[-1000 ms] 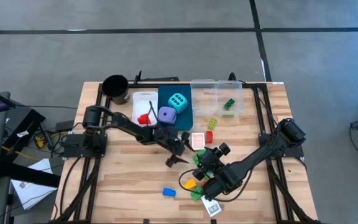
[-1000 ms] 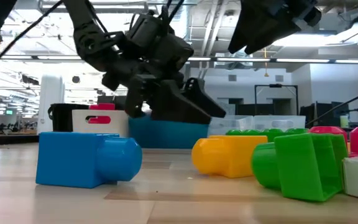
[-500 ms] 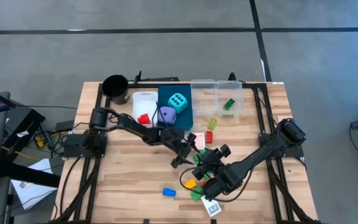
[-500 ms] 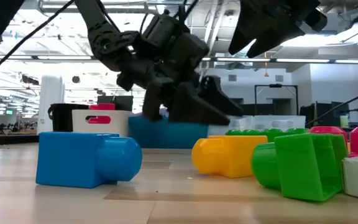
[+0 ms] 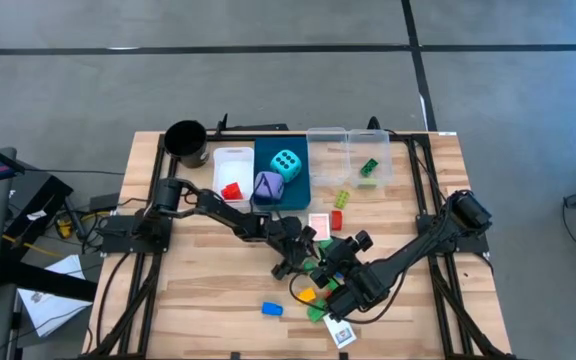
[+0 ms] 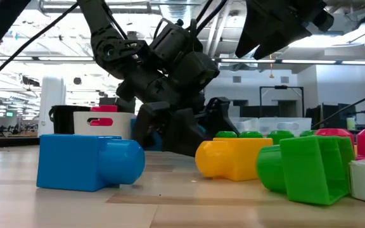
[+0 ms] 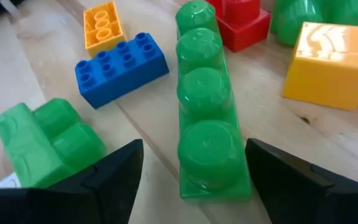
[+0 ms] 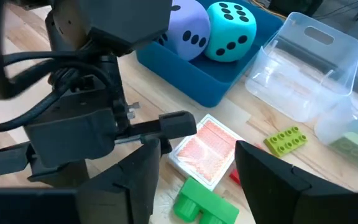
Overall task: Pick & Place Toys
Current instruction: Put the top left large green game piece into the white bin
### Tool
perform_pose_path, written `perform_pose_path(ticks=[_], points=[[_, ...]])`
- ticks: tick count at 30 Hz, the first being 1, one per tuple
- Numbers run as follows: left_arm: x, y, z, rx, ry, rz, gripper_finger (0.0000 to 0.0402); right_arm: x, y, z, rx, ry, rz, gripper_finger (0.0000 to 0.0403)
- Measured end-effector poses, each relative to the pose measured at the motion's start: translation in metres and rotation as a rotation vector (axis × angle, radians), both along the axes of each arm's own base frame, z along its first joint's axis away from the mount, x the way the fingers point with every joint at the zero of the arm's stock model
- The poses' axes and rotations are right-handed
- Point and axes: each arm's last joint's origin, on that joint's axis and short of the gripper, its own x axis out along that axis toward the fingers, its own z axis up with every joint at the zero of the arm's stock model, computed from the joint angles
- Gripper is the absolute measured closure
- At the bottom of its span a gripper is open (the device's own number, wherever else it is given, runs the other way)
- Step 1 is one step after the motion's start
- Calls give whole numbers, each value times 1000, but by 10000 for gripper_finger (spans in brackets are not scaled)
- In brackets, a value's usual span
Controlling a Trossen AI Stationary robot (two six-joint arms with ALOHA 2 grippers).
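Note:
My left gripper (image 5: 298,262) is open and low over the table's middle. In the left wrist view its fingers stand on either side of the near end of a long green four-stud brick (image 7: 207,106), which lies flat on the wood; I see no touch. Around that brick lie a blue brick (image 7: 120,67), an orange brick (image 7: 101,25), a green brick (image 7: 42,140), a yellow brick (image 7: 331,65) and a red brick (image 7: 241,22). My right gripper (image 5: 340,262) is open and empty, raised just beside the pile (image 6: 277,28). The cyan die (image 5: 286,163) and the purple die (image 5: 267,186) sit in the blue bin (image 5: 298,190).
A card (image 8: 207,152) and a lime brick (image 8: 284,138) lie near the clear bins (image 5: 348,150), one holding a green brick (image 5: 368,168). The white bin (image 5: 230,165) holds a red brick. A black cup (image 5: 186,140) stands far left. A blue brick (image 5: 271,309) lies near the front edge.
My left gripper has gone down and now stands low over the long green brick. The bricks have not moved.

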Motion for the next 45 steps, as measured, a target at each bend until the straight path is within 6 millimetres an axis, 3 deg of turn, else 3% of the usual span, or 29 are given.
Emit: perform_pose_path(ticks=[5, 12, 20, 26, 36, 39, 45], points=[[-1, 1, -1, -24, 26, 20, 163, -1, -1, 0, -6, 15, 0, 201], [-2, -1, -3, -34, 41, 14, 277, -1, -1, 0, -4, 20, 0, 201], [-3, 4, 4, -45, 53, 63, 275, -2, -1, -1, 17, 21, -8, 201], [-13, 27, 28, 69, 52, 220, 275, -1, -1, 4, -4, -39, -32, 201], [-77, 78, 100, 116, -107, 499, 275, 5, 5, 25, -53, -86, 6, 201], [-104, 87, 126, 156, -197, 617, 275, 6, 6, 25, -60, -79, 18, 201], [-164, 101, 158, 260, -323, 903, 275, 6, 6, 24, -54, -75, 19, 201]])
